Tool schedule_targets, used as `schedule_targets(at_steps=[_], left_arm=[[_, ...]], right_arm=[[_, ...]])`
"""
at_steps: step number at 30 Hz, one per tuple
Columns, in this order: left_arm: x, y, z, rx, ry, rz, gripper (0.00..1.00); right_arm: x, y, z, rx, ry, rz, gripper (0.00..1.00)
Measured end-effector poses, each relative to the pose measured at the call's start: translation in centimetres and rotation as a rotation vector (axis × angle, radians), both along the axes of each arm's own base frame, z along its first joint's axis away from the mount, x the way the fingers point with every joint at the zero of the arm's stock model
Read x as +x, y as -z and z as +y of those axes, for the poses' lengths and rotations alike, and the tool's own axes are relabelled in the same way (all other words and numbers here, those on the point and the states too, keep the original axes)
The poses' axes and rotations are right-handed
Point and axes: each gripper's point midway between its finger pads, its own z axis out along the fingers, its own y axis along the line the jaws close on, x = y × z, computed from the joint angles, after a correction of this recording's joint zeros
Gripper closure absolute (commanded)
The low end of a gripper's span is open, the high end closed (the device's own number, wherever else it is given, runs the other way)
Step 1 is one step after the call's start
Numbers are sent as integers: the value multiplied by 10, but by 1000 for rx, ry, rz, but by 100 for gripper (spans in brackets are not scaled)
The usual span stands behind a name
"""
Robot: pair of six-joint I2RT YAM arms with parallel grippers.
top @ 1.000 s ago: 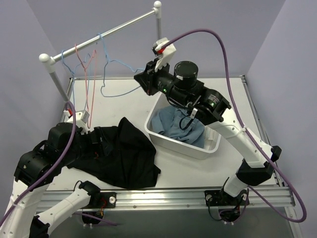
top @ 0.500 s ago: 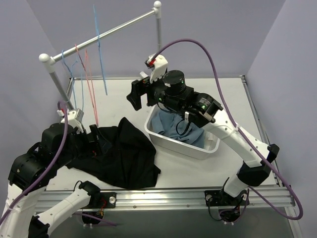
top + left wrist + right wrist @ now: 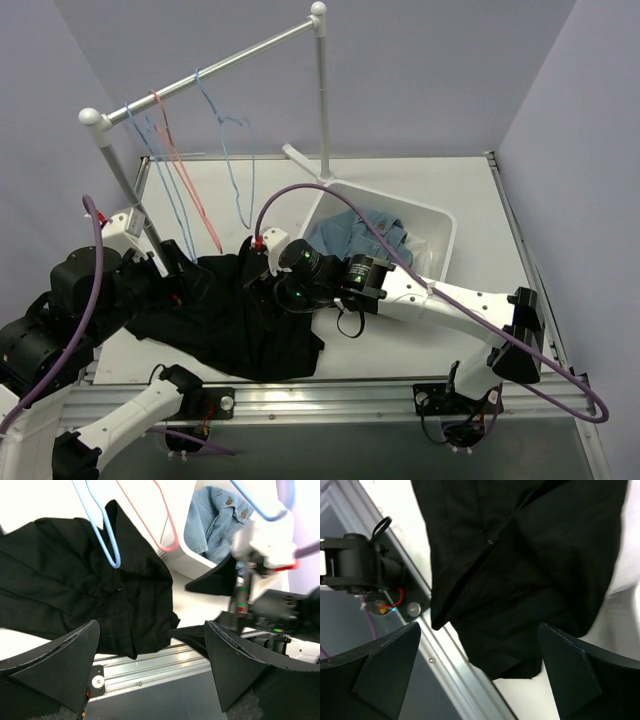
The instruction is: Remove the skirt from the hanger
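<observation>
Now skirt (image 3: 235, 325) heaped on table (image 3: 420, 335), right gripper (image 3: 479, 672) above it, jaws wide apart, left gripper (image 3: 150, 662) likewise

the black pleated skirt (image 3: 240, 315) is lying rumpled at my near left; the light-blue hanger (image 3: 231, 165) is hanging from the far rail (image 3: 250, 48).

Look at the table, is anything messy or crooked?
Yes. The black skirt lies crumpled on the table, with one corner reaching its near metal edge. The white tub sits flat but turned at an angle, with a blue denim garment bunched inside it.
</observation>
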Motion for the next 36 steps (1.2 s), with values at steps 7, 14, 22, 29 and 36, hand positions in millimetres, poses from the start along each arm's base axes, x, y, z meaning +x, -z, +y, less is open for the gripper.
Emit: schedule_targets(at_steps=[7, 14, 22, 29, 36], left_arm=[[0, -11, 1, -17, -1, -29, 6], [-2, -16, 2, -25, -1, -41, 6], [-11, -20, 8, -50, -16, -64, 6], [-12, -20, 11, -55, -27, -70, 6], [-7, -16, 6, -49, -22, -58, 6]], right_arm=[[-7, 37, 35, 54, 5, 146, 0], [-2, 121, 66, -23, 58, 273, 3], [13, 149, 67, -107, 154, 199, 100], [-2, 81, 46, -47, 160, 41, 100], [0, -65, -19, 167, 264, -129, 100]])
